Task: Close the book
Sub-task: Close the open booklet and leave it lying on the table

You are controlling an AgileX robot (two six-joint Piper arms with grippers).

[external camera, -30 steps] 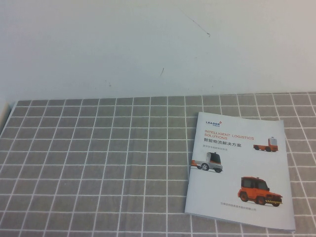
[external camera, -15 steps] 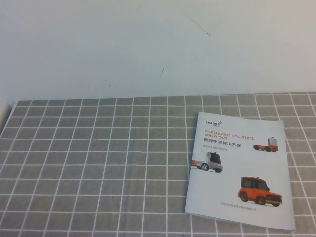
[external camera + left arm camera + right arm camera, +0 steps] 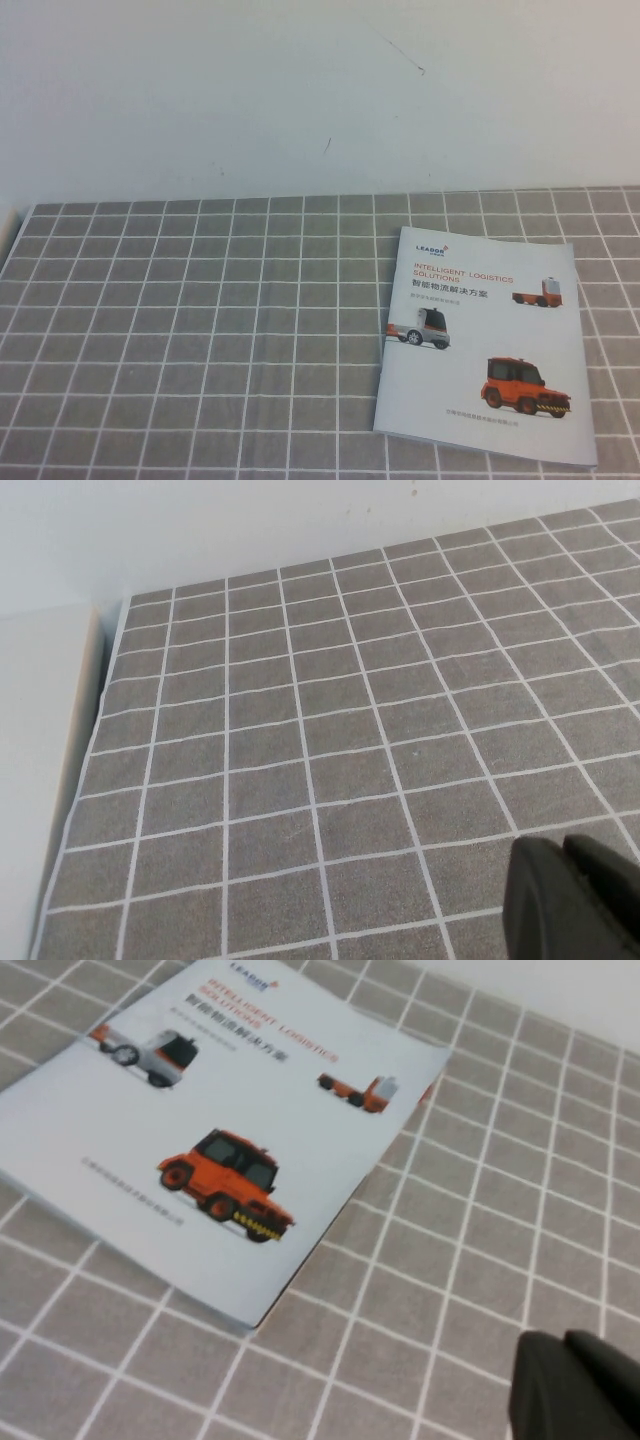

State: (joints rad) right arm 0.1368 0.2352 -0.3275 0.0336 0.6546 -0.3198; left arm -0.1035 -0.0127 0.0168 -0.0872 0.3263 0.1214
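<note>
A thin booklet (image 3: 485, 345) lies closed and flat on the grey checked cloth at the right, its white cover showing orange vehicles and the words "Intelligent Logistics Solutions". The right wrist view shows the same booklet (image 3: 240, 1120) with its cover up. My right gripper (image 3: 568, 1345) hovers above bare cloth off the booklet's corner, its dark fingers together and holding nothing. My left gripper (image 3: 566, 850) hangs over cloth far from the booklet, fingers together and empty. Neither arm appears in the high view.
The grey checked cloth (image 3: 200, 330) covers the table up to a white wall (image 3: 300, 90) at the back. A pale raised ledge (image 3: 35, 780) borders the cloth's left edge.
</note>
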